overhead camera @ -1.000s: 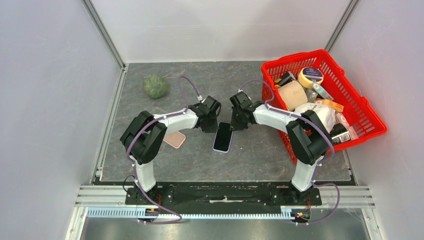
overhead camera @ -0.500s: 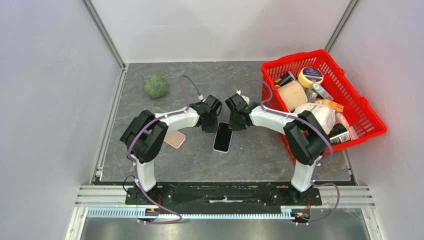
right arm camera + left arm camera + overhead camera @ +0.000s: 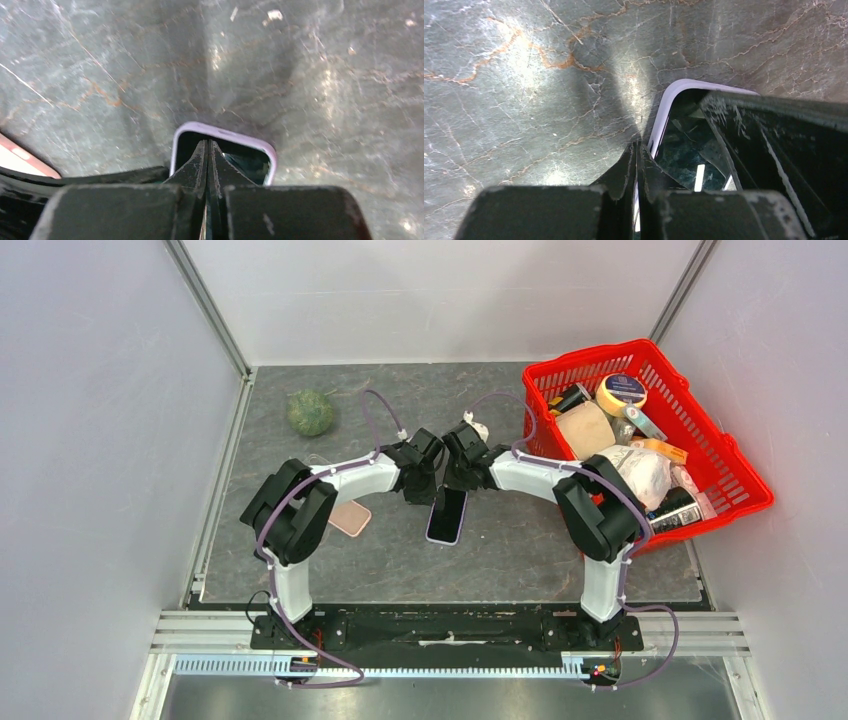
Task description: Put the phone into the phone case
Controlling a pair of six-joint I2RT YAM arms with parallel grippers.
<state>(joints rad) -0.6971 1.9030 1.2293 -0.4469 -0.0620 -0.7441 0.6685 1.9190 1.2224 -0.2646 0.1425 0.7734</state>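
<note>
The phone (image 3: 446, 518) lies face up on the dark marble table, its dark screen (image 3: 245, 162) framed by the lilac rim of the phone case (image 3: 225, 134). My left gripper (image 3: 424, 490) is shut, its tips (image 3: 638, 146) down at the case's left rim (image 3: 664, 112) near the far corner. My right gripper (image 3: 456, 484) is also shut, with its tips (image 3: 208, 145) resting over the far end of the screen, just inside the rim. The two grippers stand close side by side, and nothing shows between either pair of fingers.
A flat pink item (image 3: 350, 517) lies left of the phone, beside the left arm. A green ball (image 3: 310, 412) sits at the far left. A red basket (image 3: 745, 480) full of several items stands at the right. Grey walls enclose the table.
My right gripper has moved left onto the far end of the phone and closed its fingers. The left gripper and the phone have stayed in place.
</note>
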